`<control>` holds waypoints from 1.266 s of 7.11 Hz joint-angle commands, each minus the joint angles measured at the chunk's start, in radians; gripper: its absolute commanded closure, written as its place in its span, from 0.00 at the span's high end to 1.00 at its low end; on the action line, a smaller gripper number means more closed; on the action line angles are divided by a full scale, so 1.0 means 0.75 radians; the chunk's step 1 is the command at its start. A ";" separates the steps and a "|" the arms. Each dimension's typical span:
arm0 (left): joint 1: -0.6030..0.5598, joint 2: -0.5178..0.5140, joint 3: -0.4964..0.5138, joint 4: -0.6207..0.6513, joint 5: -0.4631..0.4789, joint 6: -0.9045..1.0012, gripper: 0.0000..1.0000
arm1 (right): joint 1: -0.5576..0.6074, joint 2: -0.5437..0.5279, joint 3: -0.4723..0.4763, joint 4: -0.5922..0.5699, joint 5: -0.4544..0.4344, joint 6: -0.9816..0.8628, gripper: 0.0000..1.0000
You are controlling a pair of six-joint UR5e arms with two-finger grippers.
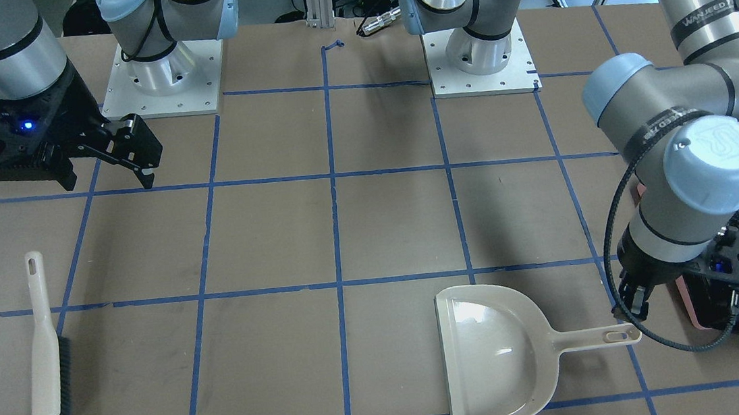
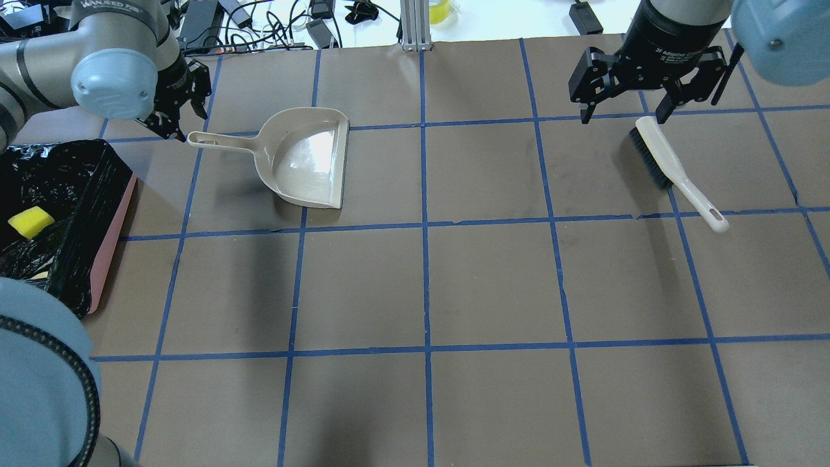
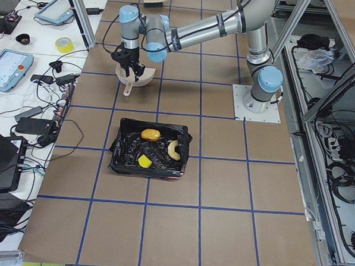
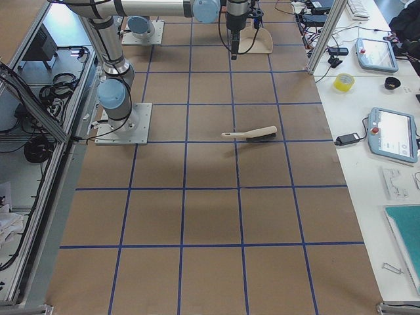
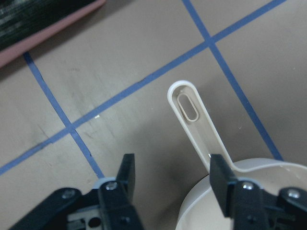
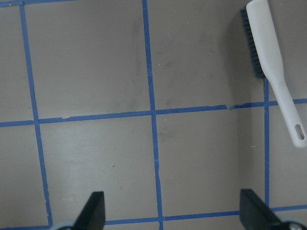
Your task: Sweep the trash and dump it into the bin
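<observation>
The bin (image 3: 121,157), pink with a black bag, holds all three trash pieces: the golden-brown lump (image 3: 150,134), the pale curved rind (image 3: 173,149) and the yellow-green wedge (image 3: 144,161). The wedge also shows in the overhead view (image 2: 29,222). The beige dustpan (image 2: 305,159) lies flat with nothing in it. My left gripper (image 5: 172,179) is open and empty, well above the end of the dustpan handle (image 5: 192,110). My right gripper (image 2: 626,107) is open and empty, raised above the table near the brush's handle end. The brush (image 2: 674,172) lies on the table.
The bin (image 2: 71,188) stands on the table's left side, close to the left arm. The table is brown with blue tape grid lines (image 2: 425,227). Cables and devices lie beyond the far edge (image 2: 311,19).
</observation>
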 commanded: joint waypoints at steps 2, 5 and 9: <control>-0.005 0.195 -0.051 -0.184 -0.042 0.362 1.00 | -0.003 -0.007 -0.009 0.014 0.011 -0.001 1.00; -0.151 0.334 -0.166 -0.270 -0.069 0.489 1.00 | -0.003 0.007 -0.016 0.002 0.019 -0.001 1.00; -0.144 0.485 -0.034 -0.615 -0.352 1.116 1.00 | 0.002 0.010 -0.015 -0.005 0.019 -0.003 1.00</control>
